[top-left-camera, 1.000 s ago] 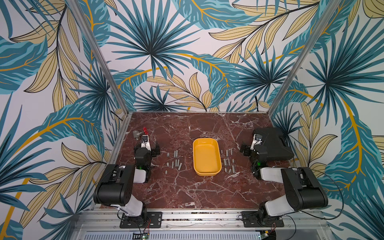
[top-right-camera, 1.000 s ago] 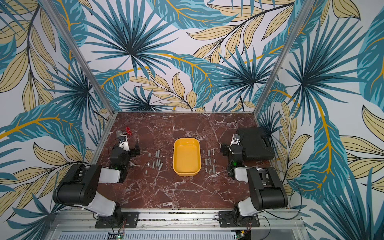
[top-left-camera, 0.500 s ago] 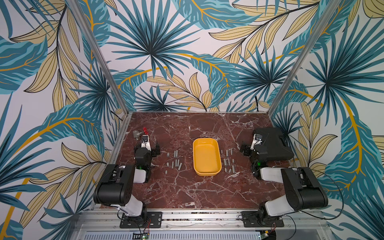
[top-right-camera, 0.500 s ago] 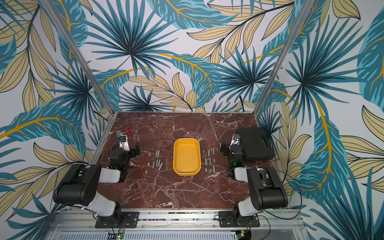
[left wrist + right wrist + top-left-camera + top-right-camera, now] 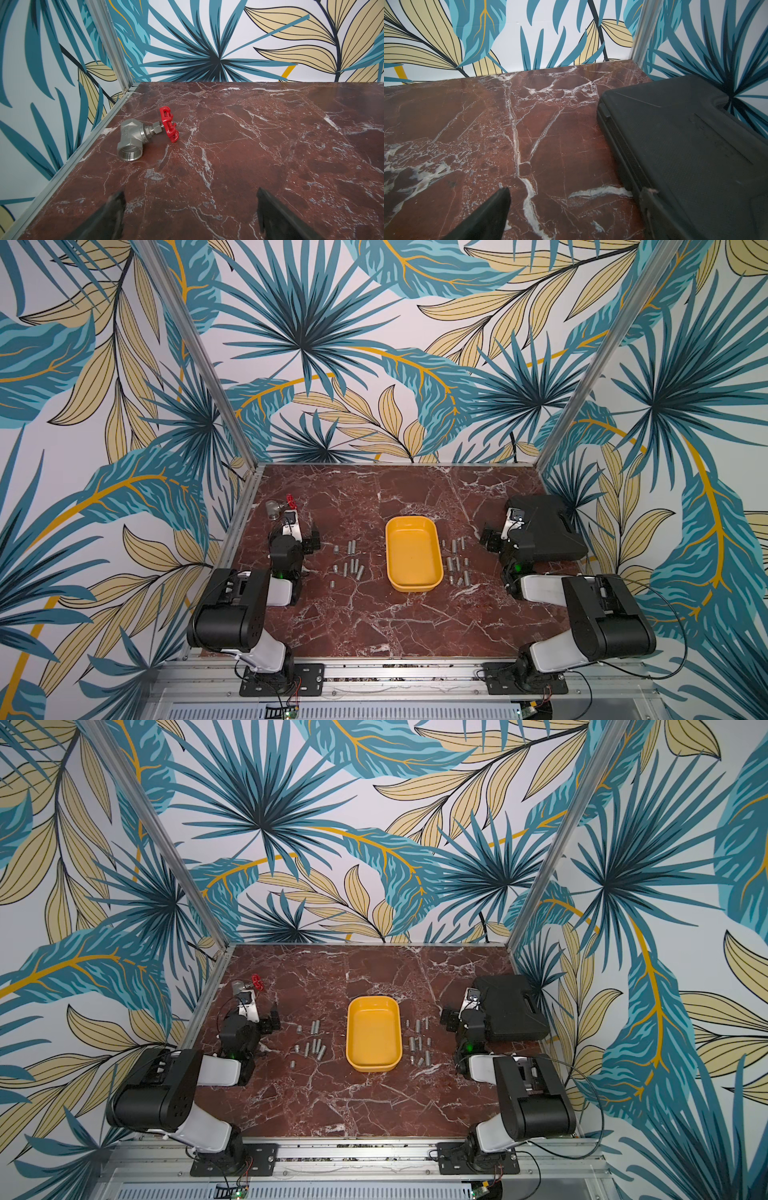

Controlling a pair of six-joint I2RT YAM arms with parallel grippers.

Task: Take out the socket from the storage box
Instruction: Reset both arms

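On veined marble [image 5: 374, 614], a smooth round-cornered storage box [image 5: 413, 556] between steel sockets [image 5: 351, 547].

A robotics lab test cell is shown. A red-brown marble-patterned worktop [image 5: 374, 614] is enclosed on three sides by wall panels [image 5: 311, 344] printed with tropical leaves, and bare aluminium posts [image 5: 201, 352] are set at the worktop's far corners. Along the worktop's near edge an aluminium rail [image 5: 395, 670] is fitted. Two black-and-white robot arms, the left arm [image 5: 232, 614] and the right arm [image 5: 602, 614], are bolted to it by black base plates [image 5: 307, 678]. A slotted metal cover [image 5: 395, 713] is seen below that edge.
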